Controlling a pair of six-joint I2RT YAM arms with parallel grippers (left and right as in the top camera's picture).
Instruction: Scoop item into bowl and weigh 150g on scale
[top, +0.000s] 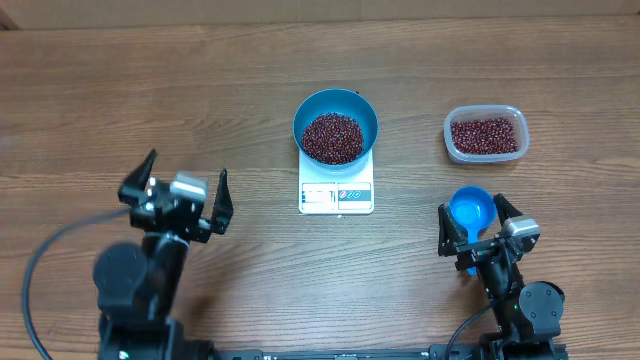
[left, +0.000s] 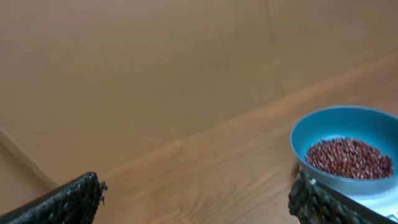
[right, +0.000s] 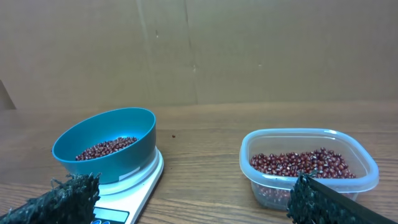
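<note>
blue plastic is what your next move turns on: the scoop (top: 471, 215) lies to the right of the scale (top: 336, 190), a little nearer the robot than the scale's front edge. from above, its cup sits right between the spread fingers of the right gripper (top: 470, 203). its long axis runs roughly along that arm's reach, cup end pointing away from the robot and handle running back under the wrist. you cannot tell from above whether a finger touches it, and the right wrist view does not show it at all.

the right gripper is wide open and has hold of nothing. the left gripper (top: 187, 172) is also wide open and empty. it sits to the left of the scale, well apart from the scoop, so the right arm is plainly the nearer one.

the bowl (top: 335, 125) stands on top of the scale with a heap of beans (top: 332, 137) already in it. more beans fill the clear tub (top: 485, 133), to the right of the scale and slightly behind it, just beyond the scoop's cup.

the scale's display is too small to read, so you cannot judge the weight from here. if more beans are needed, the handle is probably the part to close on, and it looks partly hidden beneath the wrist.
</note>
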